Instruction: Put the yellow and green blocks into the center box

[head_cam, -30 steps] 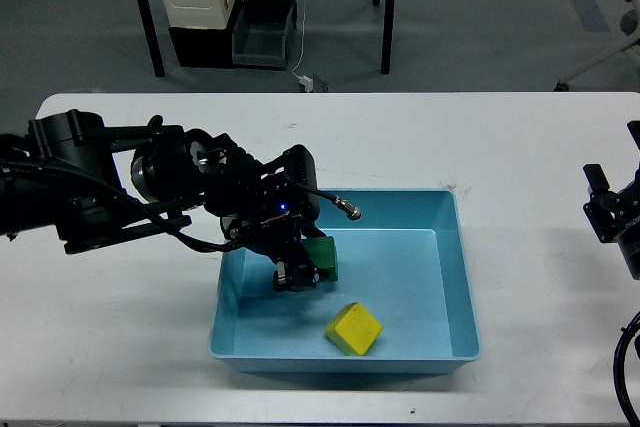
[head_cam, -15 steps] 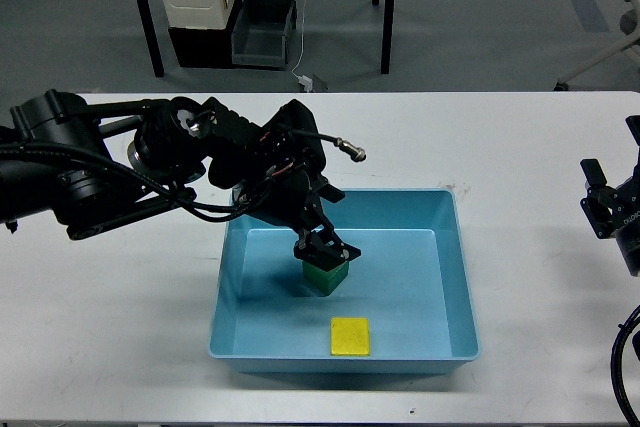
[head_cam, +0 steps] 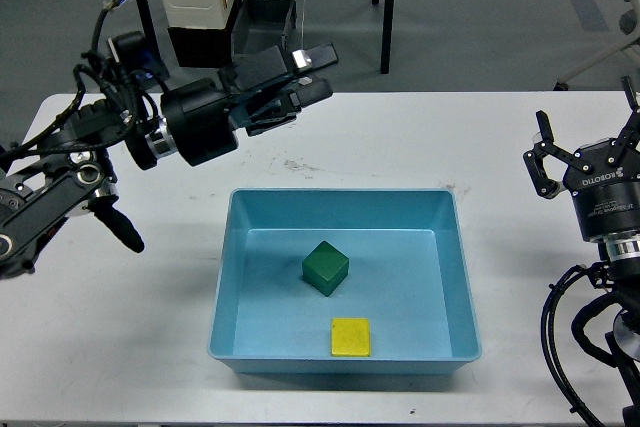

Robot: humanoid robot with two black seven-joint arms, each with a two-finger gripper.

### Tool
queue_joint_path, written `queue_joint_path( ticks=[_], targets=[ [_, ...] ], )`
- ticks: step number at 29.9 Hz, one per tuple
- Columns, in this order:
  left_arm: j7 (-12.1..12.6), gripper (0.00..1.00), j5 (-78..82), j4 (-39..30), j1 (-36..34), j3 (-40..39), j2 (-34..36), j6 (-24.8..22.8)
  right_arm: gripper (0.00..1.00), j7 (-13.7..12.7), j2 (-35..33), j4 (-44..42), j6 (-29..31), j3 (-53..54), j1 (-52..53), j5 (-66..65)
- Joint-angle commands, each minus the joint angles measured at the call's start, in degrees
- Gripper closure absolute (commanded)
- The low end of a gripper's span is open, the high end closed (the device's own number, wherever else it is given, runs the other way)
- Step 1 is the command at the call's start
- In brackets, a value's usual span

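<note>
Table (head_cam: 120, 347) comes first, big and white, and it fills most of the head view. On the middle of it sits the blue box (head_cam: 456, 277), with low walls and an open top. My left arm (head_cam: 190, 127) reaches in from the left, up above the table and away from the box. Its end, the left gripper (head_cam: 318, 72), points to the right with its two fingers wide apart, and it holds nothing. The right gripper (head_cam: 585, 157) is at the right edge, over the table, with its fingers spread wide and nothing between them. Inside the box is the green block (head_cam: 326, 267), near the middle. The yellow block (head_cam: 350, 337) lies flat just in front of it, close to the near wall. The two blocks do not touch.
</note>
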Motion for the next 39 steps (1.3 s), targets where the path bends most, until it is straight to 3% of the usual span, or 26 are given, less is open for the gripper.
queue_joint_path(
  ticks=[1,7,11,17,26,33,39],
  targets=[
    [0.0,0.01,-9.9,-4.9,9.7,-5.1,-0.3,5.1,0.0,-0.5,0.7,0.5,0.4,-0.2,-0.6,8.3],
    [0.0,0.01,-23.0,-6.7,22.0,-11.7,-6.6,17.3,0.0,-6.8,0.7,0.6,0.3,-0.2,-2.2,17.9],
    [0.0,0.0,-36.4,-8.5,26.6,-12.1,-8.9,22.5,0.0,-7.5,0.7,0.8,0.3,-0.3,-4.3,20.7],
    [0.0,0.0,-51.7,-11.9,30.4,-13.5,-11.9,22.7,0.0,-8.2,0.7,2.6,0.2,-0.3,-7.8,26.3],
    [0.0,0.0,-72.7,-11.9,33.3,-14.7,-13.7,17.4,0.0,-8.2,0.7,3.1,0.2,-0.2,-12.3,36.8],
    [0.0,0.0,-74.9,-11.9,35.1,-14.9,-13.8,15.9,0.0,-8.2,0.6,3.2,0.3,0.5,-14.6,38.6],
    [4.4,0.0,-75.3,-11.9,36.1,-15.1,-13.9,12.7,0.0,-8.2,0.4,3.4,0.4,0.5,-14.9,38.6]
  ],
)
